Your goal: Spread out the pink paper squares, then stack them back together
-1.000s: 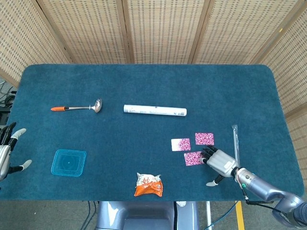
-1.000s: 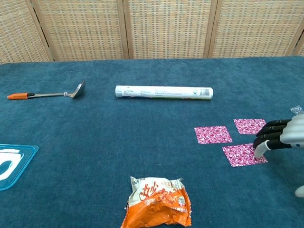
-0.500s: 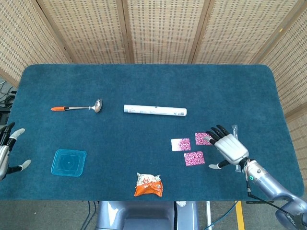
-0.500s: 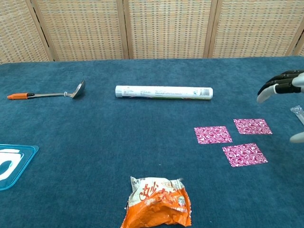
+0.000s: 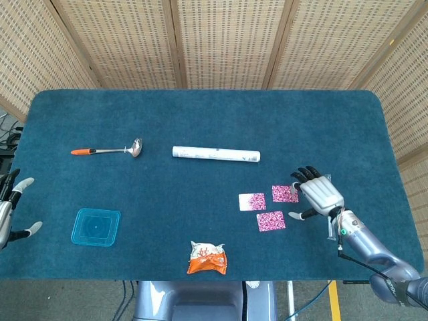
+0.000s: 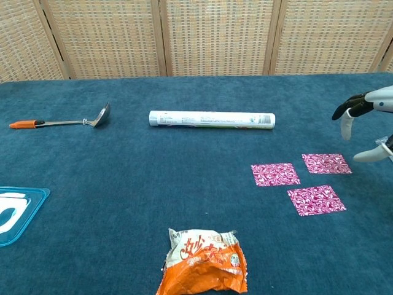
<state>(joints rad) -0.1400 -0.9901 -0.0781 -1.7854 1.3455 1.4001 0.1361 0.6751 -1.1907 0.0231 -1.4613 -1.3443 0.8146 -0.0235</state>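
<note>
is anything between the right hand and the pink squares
Nothing visible. The right hand hovers open just right of the far square, with only bare cloth between them. The other two squares lie apart to its left, also unobstructed. The snack bag and the tube sit well clear.

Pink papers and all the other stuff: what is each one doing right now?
Pink paper squares: three, flat, spread apart.
Right hand: open, above the squares.
Left hand: open, at table's edge.
Ladle: lying flat.
Paper roll: lying sideways.
Snack bag: crumpled.
Blue lid: flat.
</note>
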